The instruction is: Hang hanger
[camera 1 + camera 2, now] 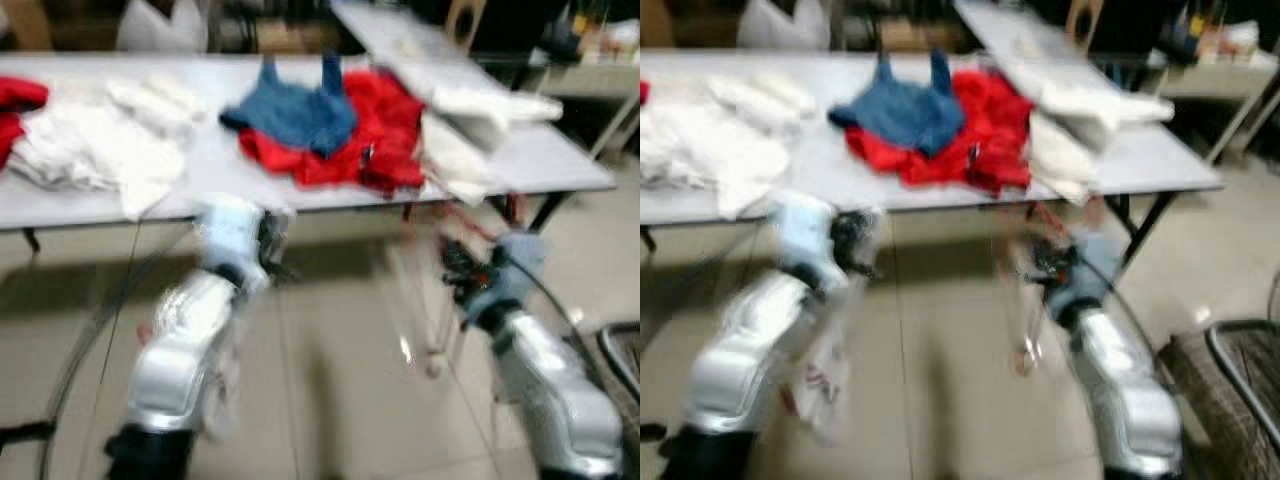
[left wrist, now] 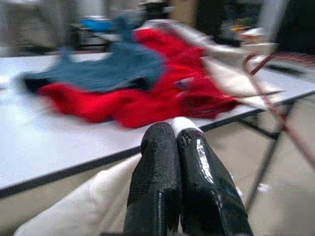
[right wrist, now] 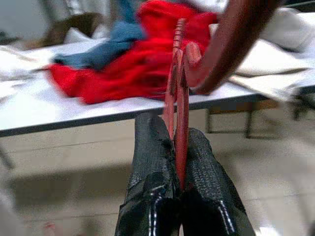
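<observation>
Long grey folding table (image 1: 560, 160) on glossy beige tiled floor (image 1: 350, 400), dim background.

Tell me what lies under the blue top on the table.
The blue top lies on a pile of red clothes, which spreads out past it on the grey table. Whatever is under that pile is covered.

Right gripper (image 3: 178, 147) clamps red hanger (image 3: 181, 93) before the clothes-strewn table (image 3: 59, 115)
</observation>
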You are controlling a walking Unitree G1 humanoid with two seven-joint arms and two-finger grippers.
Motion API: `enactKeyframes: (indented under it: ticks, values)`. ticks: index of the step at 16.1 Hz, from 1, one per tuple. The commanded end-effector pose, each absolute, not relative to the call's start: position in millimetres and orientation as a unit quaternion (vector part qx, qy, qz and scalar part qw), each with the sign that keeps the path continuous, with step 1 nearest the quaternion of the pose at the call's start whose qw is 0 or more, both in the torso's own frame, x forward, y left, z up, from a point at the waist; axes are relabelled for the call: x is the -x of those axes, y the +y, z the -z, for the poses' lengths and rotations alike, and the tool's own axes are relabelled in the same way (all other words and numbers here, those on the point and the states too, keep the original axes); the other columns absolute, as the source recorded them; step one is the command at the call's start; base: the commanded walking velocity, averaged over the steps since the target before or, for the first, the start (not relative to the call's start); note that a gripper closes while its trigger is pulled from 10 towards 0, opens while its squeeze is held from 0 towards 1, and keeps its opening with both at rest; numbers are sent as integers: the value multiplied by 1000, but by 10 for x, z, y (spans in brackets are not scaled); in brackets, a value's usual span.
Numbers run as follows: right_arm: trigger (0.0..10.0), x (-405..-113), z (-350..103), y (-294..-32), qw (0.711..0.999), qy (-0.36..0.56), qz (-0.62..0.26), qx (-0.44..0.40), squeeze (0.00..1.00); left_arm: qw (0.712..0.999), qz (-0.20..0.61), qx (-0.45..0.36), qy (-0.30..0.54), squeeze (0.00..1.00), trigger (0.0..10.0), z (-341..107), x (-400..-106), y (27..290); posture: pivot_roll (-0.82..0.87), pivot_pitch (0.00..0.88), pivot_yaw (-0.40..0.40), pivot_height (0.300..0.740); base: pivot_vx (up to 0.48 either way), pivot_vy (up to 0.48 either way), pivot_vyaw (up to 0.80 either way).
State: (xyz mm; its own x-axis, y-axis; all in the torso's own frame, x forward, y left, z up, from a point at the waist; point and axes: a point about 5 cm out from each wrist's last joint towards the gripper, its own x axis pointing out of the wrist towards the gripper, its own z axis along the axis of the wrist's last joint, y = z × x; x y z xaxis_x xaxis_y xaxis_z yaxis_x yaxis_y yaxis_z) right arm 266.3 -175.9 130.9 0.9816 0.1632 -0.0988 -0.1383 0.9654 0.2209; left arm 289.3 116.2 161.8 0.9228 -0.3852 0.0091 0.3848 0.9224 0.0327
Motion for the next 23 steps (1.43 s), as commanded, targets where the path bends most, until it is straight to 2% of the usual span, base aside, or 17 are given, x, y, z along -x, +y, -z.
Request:
enactKeyframes:
  ticks: [1,9,14,17,19,23]
  values:
    - [10000,-2691,-1398,-1677,989,38,-92,-108,0,982,183,-25,-24,0,10000,-1692,-2902,1261,-56,0,-55,710,394,0,0]
    - [10000,-2689,-1414,-1624,989,25,-93,-109,0,980,193,-33,-27,0,10000,-1730,-2934,1280,-50,0,-22,710,395,0,0]
    - [10000,-2706,-1568,-1661,990,5,-121,-79,0,978,199,-39,-43,0,10000,-1864,-2992,1297,-53,0,-14,710,396,0,0]
    - [10000,-2714,-1731,-1682,985,-7,-166,-56,0,977,199,-41,-65,0,10000,-2032,-3061,1319,-56,0,-8,710,396,0,0]
    - [10000,-2681,-1929,-1717,972,-16,-235,-15,0,972,212,-44,-89,0,10000,-2250,-3154,1314,-59,0,-7,710,396,0,0]
    - [10000,-2606,-2126,-1975,951,2,-305,55,0,967,221,-62,-114,0,10000,-2525,-3370,1360,-64,0,-18,710,397,0,0]
